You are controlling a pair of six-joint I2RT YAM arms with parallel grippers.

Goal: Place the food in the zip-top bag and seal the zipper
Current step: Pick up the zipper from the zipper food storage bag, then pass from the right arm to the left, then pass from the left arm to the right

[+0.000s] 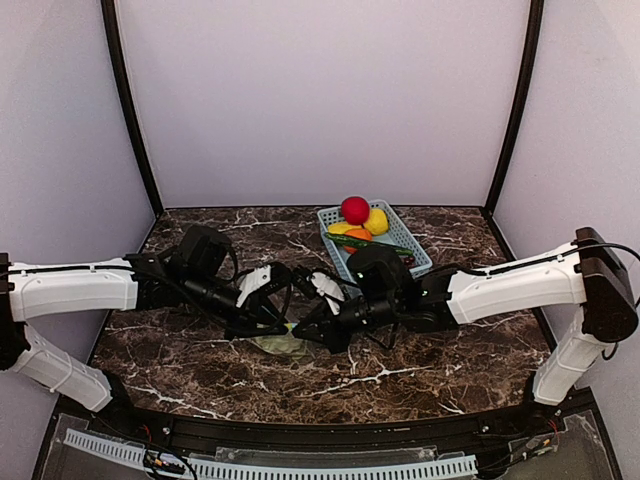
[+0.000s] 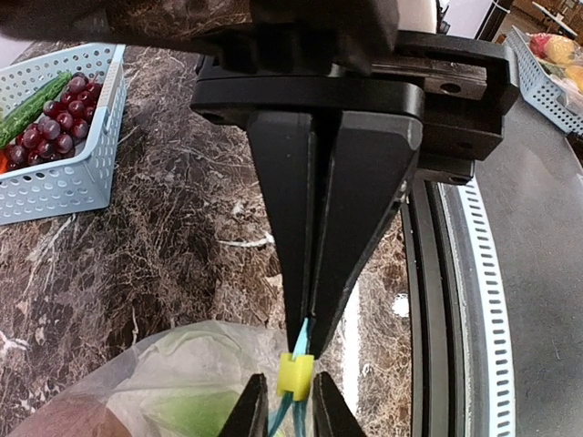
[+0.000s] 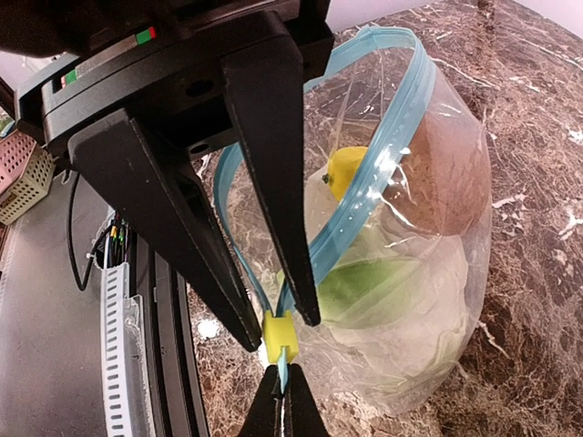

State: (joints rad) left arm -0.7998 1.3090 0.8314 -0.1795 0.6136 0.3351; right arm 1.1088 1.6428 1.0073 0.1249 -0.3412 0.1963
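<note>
Light-blue zipper point(image 3: 383, 155) strip sits pinched flat between the fingers of the right gripper, which are pressed almost together on its tail just past the yellow slider point(image 2: 294, 375). The left gripper's fingers stand open on either side of that slider. Outward from there the strip's two halves part into an open loop running away from the basket point(image 2: 55, 187), with the slider end turned toward it. The zip-top bag point(image 3: 437, 273), clear and crumpled, lies on the marble table point(image 1: 450, 350) nearer the arms than the basket. Inside it show a yellow fruit and a light-green piece point(image 3: 378, 287).
</note>
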